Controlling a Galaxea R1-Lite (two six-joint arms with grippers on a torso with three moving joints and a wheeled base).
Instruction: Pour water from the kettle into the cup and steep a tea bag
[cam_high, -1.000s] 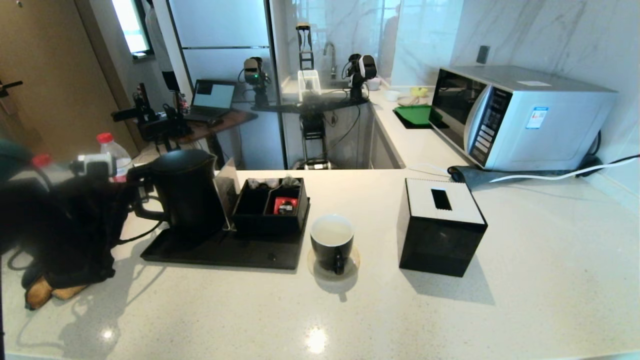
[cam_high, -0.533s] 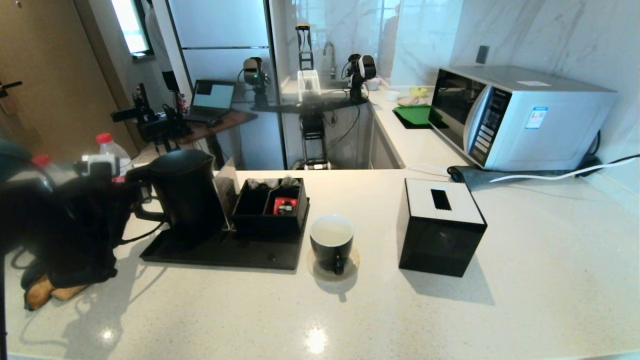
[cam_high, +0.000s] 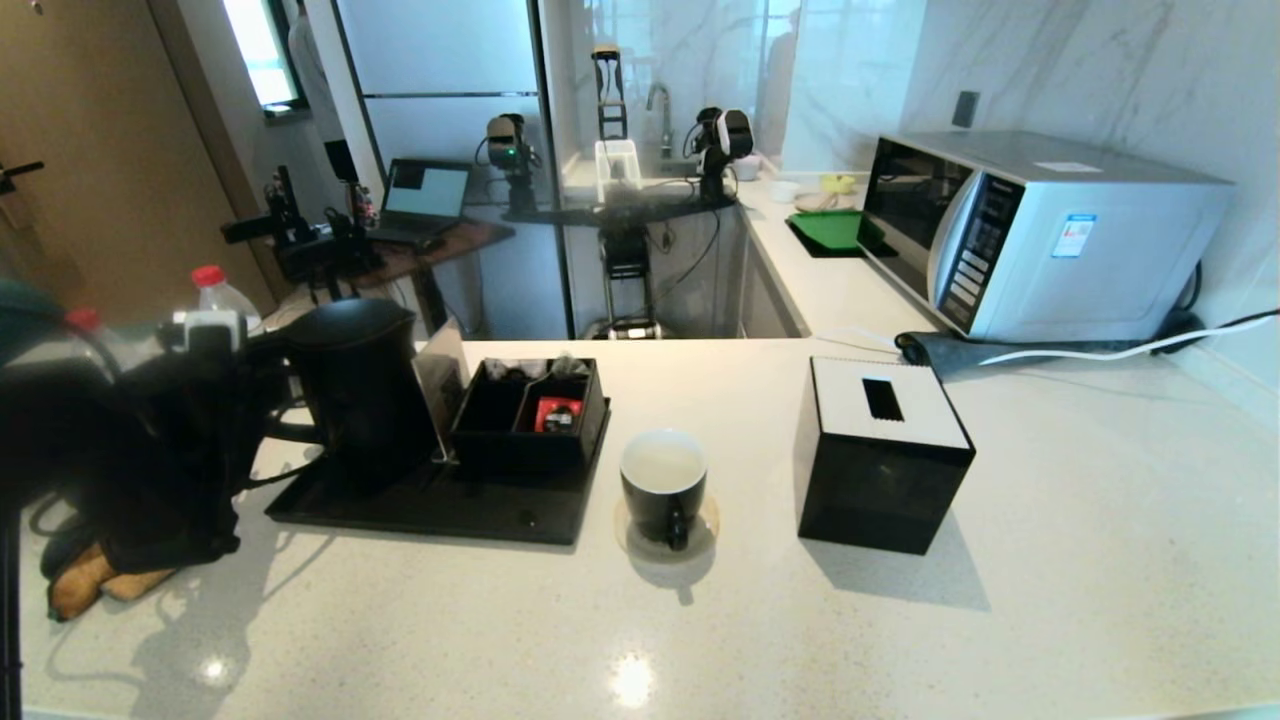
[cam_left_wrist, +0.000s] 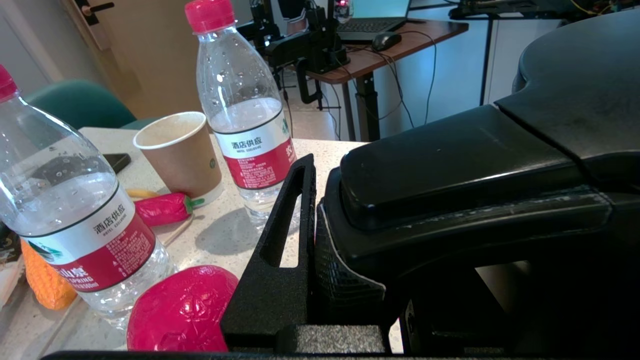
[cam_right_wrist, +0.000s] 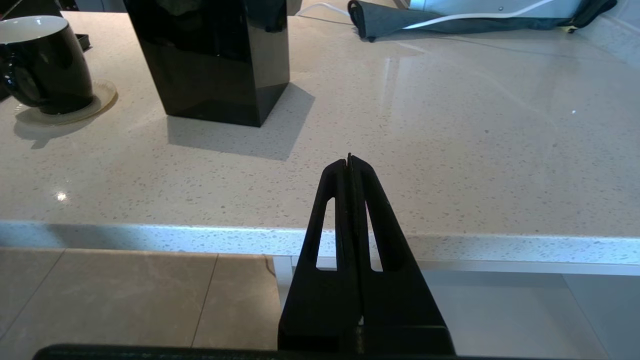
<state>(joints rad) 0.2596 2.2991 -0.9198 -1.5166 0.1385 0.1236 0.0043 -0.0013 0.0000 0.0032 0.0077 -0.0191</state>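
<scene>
Left gripper (cam_high: 262, 385) clamped on kettle (cam_high: 362, 385) handle; right gripper (cam_right_wrist: 349, 161) fingers together, parked

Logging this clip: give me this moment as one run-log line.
left end effector: shut on kettle handle | right end effector: shut, off counter edge | cup: on coaster, no tea bag seen

Bright daylight, ceiling-light glare on the counter (cam_high: 632, 680), soft shadows falling forward, perhaps slight wide-angle edge distortion.

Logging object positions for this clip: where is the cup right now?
In the head view the cup stands on a round coaster near the counter's middle, between the black tray on its left and the black tissue box on its right.
</scene>
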